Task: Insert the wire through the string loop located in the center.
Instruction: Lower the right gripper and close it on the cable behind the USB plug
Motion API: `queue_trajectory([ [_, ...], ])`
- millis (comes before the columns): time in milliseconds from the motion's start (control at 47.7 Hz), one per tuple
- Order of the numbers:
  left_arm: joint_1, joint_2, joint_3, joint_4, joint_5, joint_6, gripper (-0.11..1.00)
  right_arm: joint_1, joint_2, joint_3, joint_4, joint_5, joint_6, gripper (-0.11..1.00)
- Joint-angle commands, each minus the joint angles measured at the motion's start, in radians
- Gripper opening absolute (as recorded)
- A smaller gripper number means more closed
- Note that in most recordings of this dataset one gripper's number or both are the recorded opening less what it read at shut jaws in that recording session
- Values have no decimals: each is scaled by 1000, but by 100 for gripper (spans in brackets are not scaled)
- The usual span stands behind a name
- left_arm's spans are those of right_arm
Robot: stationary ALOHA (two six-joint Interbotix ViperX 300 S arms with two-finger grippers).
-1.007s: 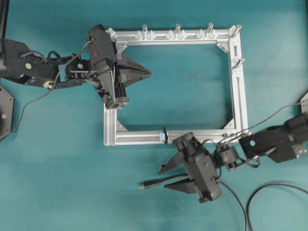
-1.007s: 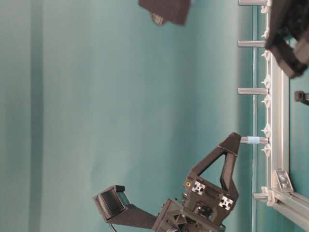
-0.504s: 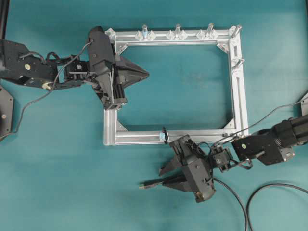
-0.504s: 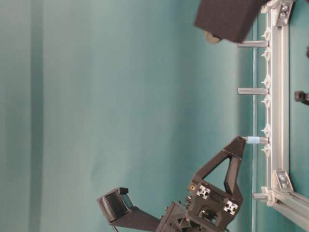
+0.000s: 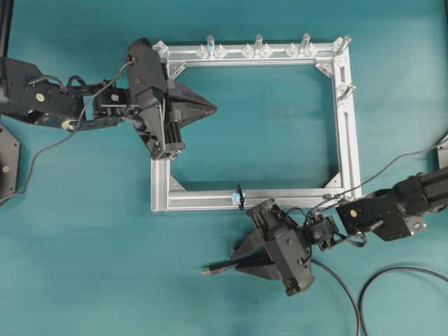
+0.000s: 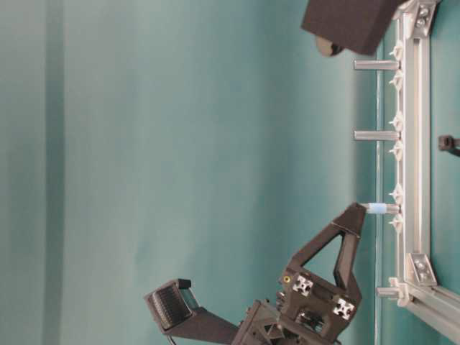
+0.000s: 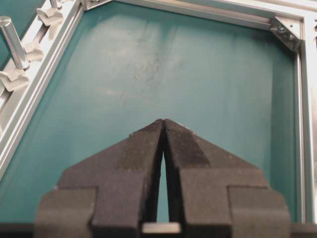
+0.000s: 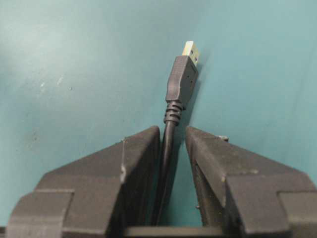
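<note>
Idling over the frame's left rail, left gripper is clenched on nothing. String loop sits mid near rail; wire lies btwn right gripper jaws w/ a gap one side, so grip's unclear. Clamp just behind plug, w/ tip level, before aiming at loop.

A silver aluminium frame with upright pegs lies on the teal table.
</note>
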State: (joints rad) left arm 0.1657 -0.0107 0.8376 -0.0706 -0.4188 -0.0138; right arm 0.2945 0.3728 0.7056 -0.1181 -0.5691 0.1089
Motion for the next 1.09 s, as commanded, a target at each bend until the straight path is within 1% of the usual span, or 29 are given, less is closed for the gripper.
queue_trajectory([
  [0,-2,-25,-11,3,-5,-9,0,2,-12,-9,3,5,-2,37],
  [63,-2,-25,-11,3,-5,-8,0,3,-14,-8,2,11,-2,34],
  [189,-2,-25,-11,3,-5,-9,0,9,-14,-8,-3,11,-3,8],
  [210,-2,-25,-11,3,-5,-9,0,11,-14,-8,-3,11,-3,7],
  [860,-2,-25,-14,3,-5,-9,0,20,-21,-8,-3,21,-3,7],
  [1070,-2,-25,-14,3,-5,-9,0,20,-61,-6,-2,26,-3,7],
])
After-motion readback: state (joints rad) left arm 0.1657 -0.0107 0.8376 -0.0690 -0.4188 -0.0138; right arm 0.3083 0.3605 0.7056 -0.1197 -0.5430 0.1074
